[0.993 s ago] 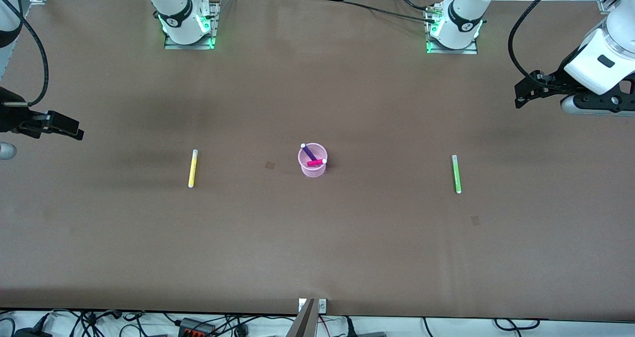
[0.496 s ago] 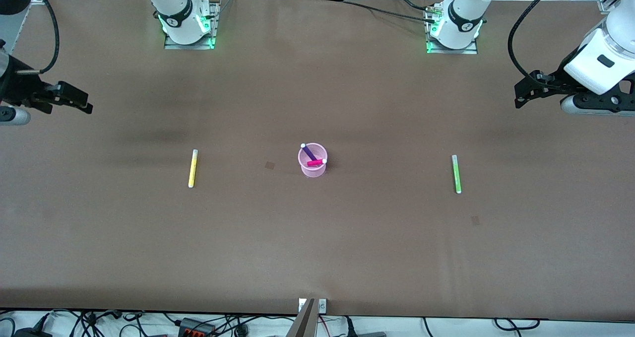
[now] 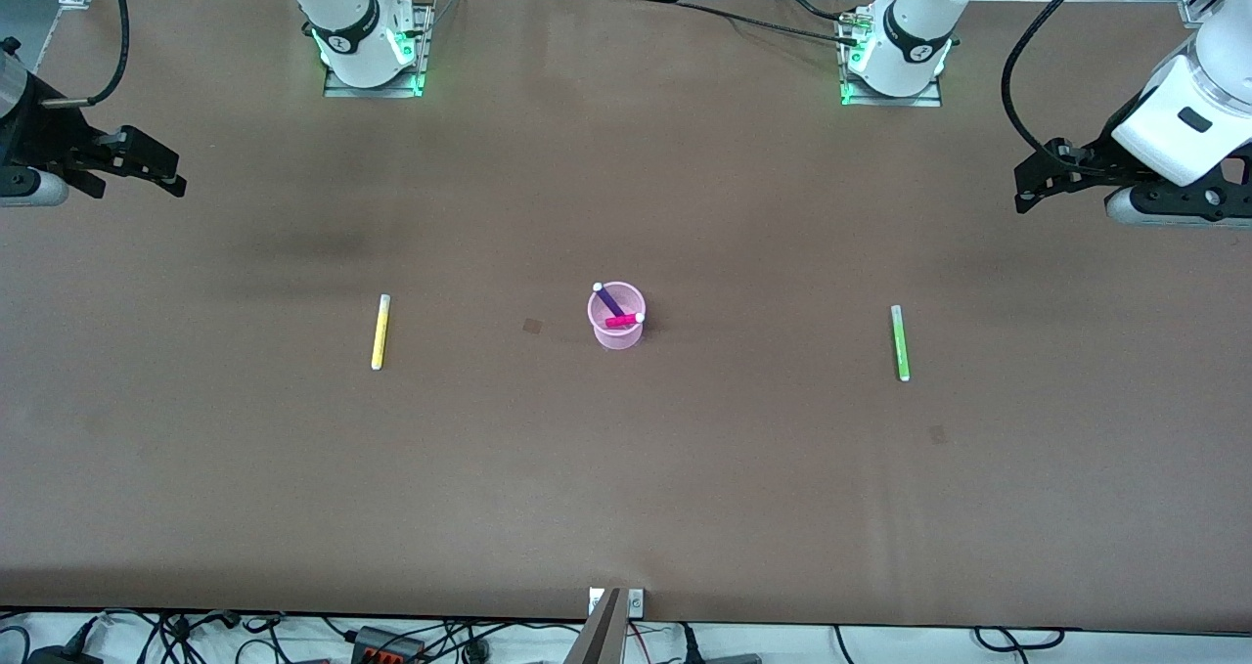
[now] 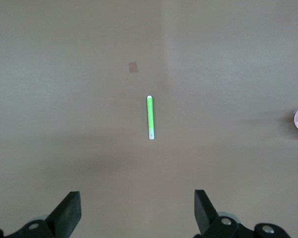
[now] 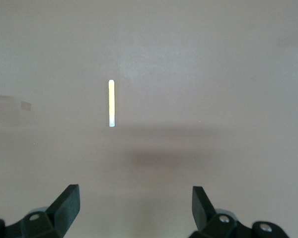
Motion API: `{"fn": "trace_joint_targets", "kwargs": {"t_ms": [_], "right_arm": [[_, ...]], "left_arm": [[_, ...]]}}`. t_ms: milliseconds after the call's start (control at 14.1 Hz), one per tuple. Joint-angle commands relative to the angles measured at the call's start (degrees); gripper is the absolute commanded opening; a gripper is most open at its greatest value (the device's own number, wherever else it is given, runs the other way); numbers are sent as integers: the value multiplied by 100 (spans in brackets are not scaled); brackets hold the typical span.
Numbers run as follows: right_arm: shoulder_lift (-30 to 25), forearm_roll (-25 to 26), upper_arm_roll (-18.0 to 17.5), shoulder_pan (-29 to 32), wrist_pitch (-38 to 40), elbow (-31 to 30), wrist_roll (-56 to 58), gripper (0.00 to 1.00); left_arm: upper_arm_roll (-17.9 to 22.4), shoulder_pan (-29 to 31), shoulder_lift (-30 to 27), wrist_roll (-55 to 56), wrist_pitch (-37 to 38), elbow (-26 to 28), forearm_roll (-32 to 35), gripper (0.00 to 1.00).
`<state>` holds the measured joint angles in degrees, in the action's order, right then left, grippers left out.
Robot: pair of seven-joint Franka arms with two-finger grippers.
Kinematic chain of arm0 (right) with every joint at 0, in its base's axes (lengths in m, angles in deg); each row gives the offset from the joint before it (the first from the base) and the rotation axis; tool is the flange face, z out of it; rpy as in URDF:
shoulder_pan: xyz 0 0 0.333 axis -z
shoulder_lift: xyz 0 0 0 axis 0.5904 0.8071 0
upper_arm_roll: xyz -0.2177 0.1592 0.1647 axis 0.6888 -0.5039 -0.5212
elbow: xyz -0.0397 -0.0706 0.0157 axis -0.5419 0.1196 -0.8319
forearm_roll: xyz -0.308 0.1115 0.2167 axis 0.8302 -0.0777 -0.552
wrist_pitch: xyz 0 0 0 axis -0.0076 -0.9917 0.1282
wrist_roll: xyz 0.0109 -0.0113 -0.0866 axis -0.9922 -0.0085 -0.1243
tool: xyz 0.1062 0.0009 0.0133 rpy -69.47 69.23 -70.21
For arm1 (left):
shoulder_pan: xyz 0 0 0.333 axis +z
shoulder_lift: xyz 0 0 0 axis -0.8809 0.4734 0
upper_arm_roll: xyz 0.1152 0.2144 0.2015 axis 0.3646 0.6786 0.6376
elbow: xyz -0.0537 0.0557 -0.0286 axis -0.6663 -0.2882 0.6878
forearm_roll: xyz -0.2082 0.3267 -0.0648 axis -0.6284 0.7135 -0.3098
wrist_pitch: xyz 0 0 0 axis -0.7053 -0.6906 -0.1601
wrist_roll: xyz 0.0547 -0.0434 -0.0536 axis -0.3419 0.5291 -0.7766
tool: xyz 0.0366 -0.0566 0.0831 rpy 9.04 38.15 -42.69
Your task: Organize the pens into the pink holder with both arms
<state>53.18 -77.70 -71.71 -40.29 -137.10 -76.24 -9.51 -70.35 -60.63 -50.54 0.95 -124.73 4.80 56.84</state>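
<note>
The pink holder (image 3: 616,323) stands mid-worktop with purple pen (image 3: 608,299) and magenta pen (image 3: 622,321) leaning inside. Yellow pen (image 3: 380,332) and green pen (image 3: 899,342) lie flat, long axes running toward the front camera. Left hand (image 3: 1027,187) and right hand (image 3: 166,177) hover wide, empty, over the worktop's ends.

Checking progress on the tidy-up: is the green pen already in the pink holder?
No: the green pen lies flat on the table toward the left arm's end, apart from the pink holder.
</note>
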Motion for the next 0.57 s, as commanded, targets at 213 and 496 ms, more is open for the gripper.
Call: {"fn": "trace_joint_targets", "kwargs": {"t_ms": [213, 496], "right_arm": [[-83, 82, -45, 23, -60, -119, -7, 100], [-74, 82, -45, 32, -95, -119, -7, 100]], "left_arm": [[10, -16, 33, 47, 35, -142, -99, 100], [1, -68, 69, 47, 35, -142, -99, 100]]}}
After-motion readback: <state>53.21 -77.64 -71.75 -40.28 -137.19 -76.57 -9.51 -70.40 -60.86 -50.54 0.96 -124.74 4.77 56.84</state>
